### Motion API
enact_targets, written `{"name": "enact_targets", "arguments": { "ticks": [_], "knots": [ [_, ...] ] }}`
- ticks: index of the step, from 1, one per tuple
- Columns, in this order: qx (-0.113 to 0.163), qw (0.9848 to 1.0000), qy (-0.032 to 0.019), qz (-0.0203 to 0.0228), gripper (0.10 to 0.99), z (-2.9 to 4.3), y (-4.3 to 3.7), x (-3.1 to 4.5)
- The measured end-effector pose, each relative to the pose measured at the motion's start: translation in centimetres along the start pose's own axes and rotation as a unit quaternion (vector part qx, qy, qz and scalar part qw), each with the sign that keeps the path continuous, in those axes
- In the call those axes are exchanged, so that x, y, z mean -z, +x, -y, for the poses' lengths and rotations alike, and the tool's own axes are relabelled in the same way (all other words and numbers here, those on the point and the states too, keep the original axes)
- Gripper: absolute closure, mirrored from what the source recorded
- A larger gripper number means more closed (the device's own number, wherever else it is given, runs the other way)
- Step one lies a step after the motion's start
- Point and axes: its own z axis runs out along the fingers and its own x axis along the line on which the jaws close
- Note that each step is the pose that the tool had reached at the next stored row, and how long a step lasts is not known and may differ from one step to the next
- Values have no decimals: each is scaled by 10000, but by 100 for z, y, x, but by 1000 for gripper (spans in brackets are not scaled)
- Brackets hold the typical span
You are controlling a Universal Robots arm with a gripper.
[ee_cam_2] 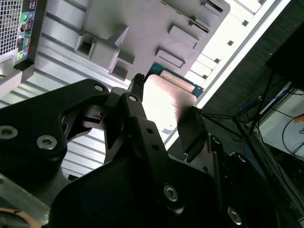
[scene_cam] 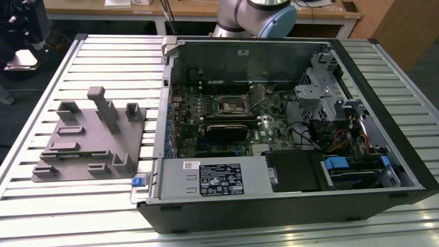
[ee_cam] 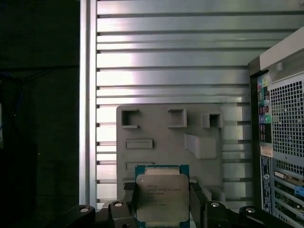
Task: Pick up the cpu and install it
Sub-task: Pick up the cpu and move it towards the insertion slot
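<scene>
I've got the jaws pointing straight down, clamped on two opposite edges of the cpu [ee_cam: 161, 202], hanging clear above the grey fixture [ee_cam: 152, 129].

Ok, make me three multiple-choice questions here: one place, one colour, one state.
1. The grey plastic fixture lies: A inside the open black computer case, B at the exterior view's left of it, C on top of it.
2. The small square cpu has a metal top that is: A red, B silvery, C black.
3. The cpu is: A resting in the fixture, B inside the case, C clamped in the black gripper.
Answers: B, it sits beside the case; B, its lid shines pale; C, jaws press its two edges.
</scene>
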Motion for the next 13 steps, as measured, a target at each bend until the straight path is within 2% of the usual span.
{"name": "enact_targets", "arguments": {
  "ticks": [6,13],
  "knots": [
    [0,10000,-1,-1,549,-2,-59,1],
    [0,10000,-2,0,549,-6,-168,2]
  ]
}}
